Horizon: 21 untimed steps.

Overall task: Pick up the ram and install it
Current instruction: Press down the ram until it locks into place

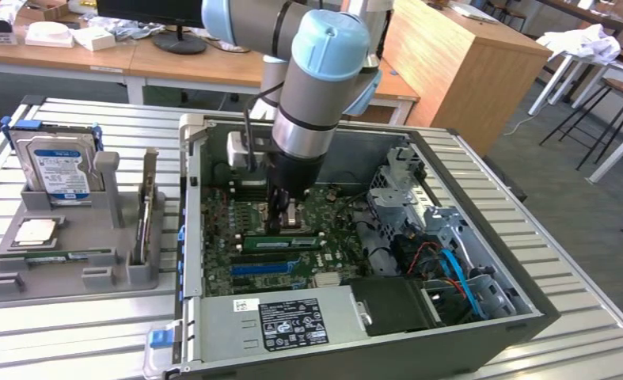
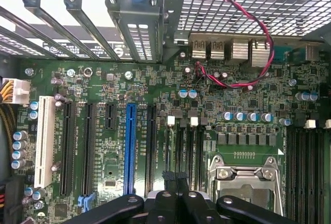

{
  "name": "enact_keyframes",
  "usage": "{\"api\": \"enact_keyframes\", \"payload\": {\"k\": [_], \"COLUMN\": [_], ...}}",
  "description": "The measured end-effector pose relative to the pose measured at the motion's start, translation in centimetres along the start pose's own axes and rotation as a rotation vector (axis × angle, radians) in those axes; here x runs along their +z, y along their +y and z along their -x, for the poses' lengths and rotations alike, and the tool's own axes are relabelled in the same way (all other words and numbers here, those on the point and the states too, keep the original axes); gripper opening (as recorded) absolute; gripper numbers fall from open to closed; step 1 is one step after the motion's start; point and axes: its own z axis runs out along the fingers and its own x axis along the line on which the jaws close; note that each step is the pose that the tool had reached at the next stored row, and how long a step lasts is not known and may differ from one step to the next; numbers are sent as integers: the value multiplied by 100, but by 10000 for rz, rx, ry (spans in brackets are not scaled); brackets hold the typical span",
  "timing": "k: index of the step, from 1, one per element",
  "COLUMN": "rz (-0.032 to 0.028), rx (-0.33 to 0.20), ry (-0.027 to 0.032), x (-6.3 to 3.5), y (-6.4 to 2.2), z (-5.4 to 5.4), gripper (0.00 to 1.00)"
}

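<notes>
The ram [image 1: 282,241], a long green stick, stands on edge in a slot of the motherboard inside the open computer case [image 1: 528,237]. In the wrist view it appears as a thin pale edge [image 2: 168,149] running along the slot. My gripper [image 1: 286,226] reaches straight down into the case, directly over the stick. Its black fingertips [image 2: 176,176] are pressed together near the middle of that slot, and nothing shows between them. Whether they touch the stick I cannot tell.
The CPU socket [image 2: 243,175] lies beside the ram slots, a blue expansion slot [image 2: 129,146] on the other side, and a red cable [image 2: 258,43] loops above. Left of the case, a grey tray [image 1: 36,281] holds a hard drive [image 1: 60,170], a silver chip [image 1: 35,231] and an upright card [image 1: 146,214].
</notes>
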Motion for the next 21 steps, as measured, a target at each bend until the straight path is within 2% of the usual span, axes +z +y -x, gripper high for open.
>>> {"api": "enact_keyframes", "payload": {"k": [5, 21], "rz": [0, 0], "rx": [0, 0], "ry": [-1, 0], "x": [38, 73], "y": [-2, -4], "z": [-1, -2], "gripper": [10, 10]}}
